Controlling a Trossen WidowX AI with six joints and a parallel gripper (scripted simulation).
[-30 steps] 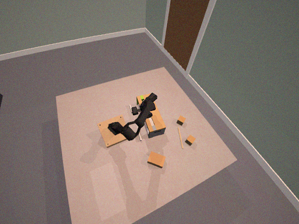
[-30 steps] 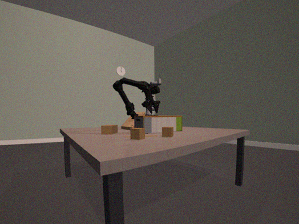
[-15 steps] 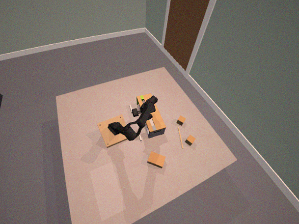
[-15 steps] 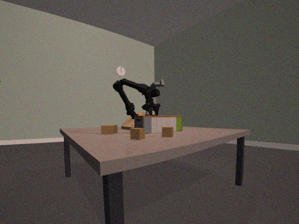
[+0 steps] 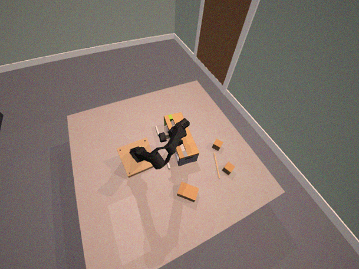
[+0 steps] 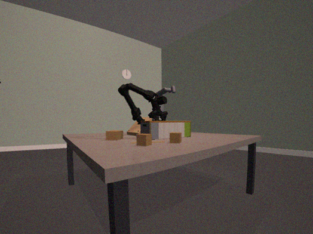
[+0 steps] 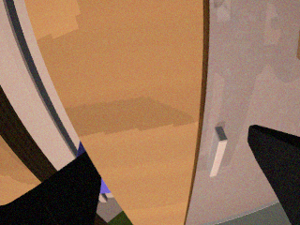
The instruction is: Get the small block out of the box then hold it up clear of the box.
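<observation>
The box (image 5: 190, 145) (image 6: 169, 129) (image 7: 141, 70) has a wooden top with a long slot, a green end (image 5: 170, 116) (image 6: 187, 129) and a dark end (image 5: 188, 159) (image 6: 145, 127). The small blue-violet block (image 7: 104, 186) shows in the wrist view through the slot, mostly hidden behind the left finger; the arm hides it in the top view. My gripper (image 6: 159, 118) (image 7: 178, 145) points down just over the box top, open and empty. In the wrist view its fingers lie on either side of the wooden top. Finger height against the top is unclear.
Wooden blocks (image 5: 217, 144) (image 5: 228, 168) (image 5: 187, 191) and a thin stick (image 5: 216, 165) lie on the table. Pale bars (image 5: 157, 130) (image 5: 168, 165) lie between box and arm base plate (image 5: 124, 159). One of these bars shows beside the right finger.
</observation>
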